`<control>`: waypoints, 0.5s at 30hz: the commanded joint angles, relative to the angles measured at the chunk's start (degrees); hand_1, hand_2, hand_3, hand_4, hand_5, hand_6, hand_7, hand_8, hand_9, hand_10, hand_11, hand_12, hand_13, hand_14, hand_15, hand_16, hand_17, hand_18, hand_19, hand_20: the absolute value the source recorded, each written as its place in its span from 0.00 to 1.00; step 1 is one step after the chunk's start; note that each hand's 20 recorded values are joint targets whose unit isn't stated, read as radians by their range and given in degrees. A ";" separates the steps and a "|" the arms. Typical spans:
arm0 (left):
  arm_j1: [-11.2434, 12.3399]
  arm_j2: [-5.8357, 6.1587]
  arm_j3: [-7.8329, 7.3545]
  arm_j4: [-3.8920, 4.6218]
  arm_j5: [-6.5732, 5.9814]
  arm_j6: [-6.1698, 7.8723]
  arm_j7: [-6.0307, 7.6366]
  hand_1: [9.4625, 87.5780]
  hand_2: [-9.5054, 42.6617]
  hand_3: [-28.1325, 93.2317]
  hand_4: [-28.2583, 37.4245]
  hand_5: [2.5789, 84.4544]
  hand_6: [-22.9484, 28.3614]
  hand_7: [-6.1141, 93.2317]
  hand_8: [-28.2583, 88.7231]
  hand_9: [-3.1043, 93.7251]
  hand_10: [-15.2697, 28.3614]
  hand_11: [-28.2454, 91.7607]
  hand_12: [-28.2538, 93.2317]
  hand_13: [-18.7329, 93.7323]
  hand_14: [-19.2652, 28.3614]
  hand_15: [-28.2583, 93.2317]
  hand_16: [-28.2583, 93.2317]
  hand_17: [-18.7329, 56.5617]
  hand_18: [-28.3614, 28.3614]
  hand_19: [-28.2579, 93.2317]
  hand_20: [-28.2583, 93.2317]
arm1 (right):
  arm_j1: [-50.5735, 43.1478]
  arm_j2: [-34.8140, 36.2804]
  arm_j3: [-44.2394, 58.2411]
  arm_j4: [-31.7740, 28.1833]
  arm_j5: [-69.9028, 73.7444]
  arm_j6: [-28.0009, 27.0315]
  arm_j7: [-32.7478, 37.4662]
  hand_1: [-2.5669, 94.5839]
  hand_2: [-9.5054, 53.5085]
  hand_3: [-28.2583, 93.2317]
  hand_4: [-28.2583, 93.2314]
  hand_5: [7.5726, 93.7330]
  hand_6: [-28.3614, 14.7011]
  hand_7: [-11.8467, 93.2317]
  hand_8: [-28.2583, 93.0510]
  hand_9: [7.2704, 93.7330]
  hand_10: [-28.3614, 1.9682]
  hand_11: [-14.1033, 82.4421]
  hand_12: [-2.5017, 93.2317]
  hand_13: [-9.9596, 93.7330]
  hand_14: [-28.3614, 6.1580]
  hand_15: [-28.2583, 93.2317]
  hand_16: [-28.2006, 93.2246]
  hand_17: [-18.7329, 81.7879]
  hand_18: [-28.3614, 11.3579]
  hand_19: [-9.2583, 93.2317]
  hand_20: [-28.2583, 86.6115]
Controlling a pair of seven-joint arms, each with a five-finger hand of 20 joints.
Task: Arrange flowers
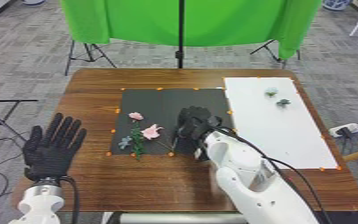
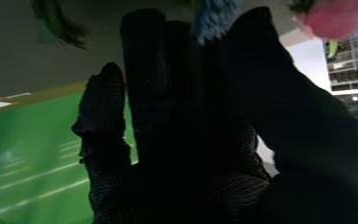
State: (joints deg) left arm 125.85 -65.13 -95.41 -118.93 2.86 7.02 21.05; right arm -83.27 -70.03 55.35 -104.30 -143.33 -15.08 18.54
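Over the right part of the black sheet, my right hand is closing, to the right of the flowers. A small pink flower, a larger pink flower and a blue flower lie among green stems on the sheet's left part. In the right wrist view, my right hand has half-curled fingers; a blue flower appears by the fingertips, with pink petals past the thumb and greenery beyond the fingers. My left hand is open, palm-flat, left of the sheet.
A white sheet covers the table's right side, with a pale flower and a dark green one near its far end. Orange markers line both sheets. A green cloth hangs behind the wooden table.
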 commanded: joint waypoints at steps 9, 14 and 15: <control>0.41 -0.05 0.32 0.52 -1.14 -0.50 -0.93 0.22 0.49 0.85 0.00 0.50 0.65 0.18 0.15 0.41 0.73 0.39 0.30 0.42 0.75 0.50 0.17 0.14 0.75 0.50 0.32 | -1.30 0.18 -0.36 -0.02 -1.86 5.00 -0.78 1.00 0.00 0.00 0.53 0.72 0.68 0.53 0.19 0.84 0.63 0.37 0.48 0.73 0.64 0.68 0.55 0.50 0.18 0.93 0.60; 0.55 -0.12 0.41 0.47 -1.23 -0.59 -0.79 0.22 0.49 0.85 0.00 0.50 0.65 0.18 0.15 0.41 0.73 0.39 0.30 0.42 0.76 0.50 0.17 0.14 0.75 0.50 0.32 | -1.28 0.64 0.30 -3.59 3.17 4.08 1.12 1.00 0.00 0.00 0.54 0.72 0.68 0.53 0.19 0.84 0.63 0.36 0.48 0.74 0.64 0.68 0.55 0.50 0.18 0.93 0.61; 0.58 -0.16 0.36 0.40 -1.21 -0.43 -0.78 0.22 0.49 0.85 0.00 0.50 0.65 0.18 0.15 0.41 0.73 0.39 0.30 0.42 0.76 0.50 0.17 0.14 0.75 0.50 0.32 | -1.29 0.70 0.41 -4.26 3.90 3.94 1.44 1.00 0.00 0.00 0.54 0.72 0.68 0.53 0.19 0.84 0.62 0.36 0.47 0.74 0.64 0.68 0.55 0.50 0.18 0.93 0.61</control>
State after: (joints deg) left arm 125.61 -65.09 -95.29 -118.82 2.07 6.87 20.69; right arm -84.52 -69.91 55.04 -104.06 -143.81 -10.63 18.01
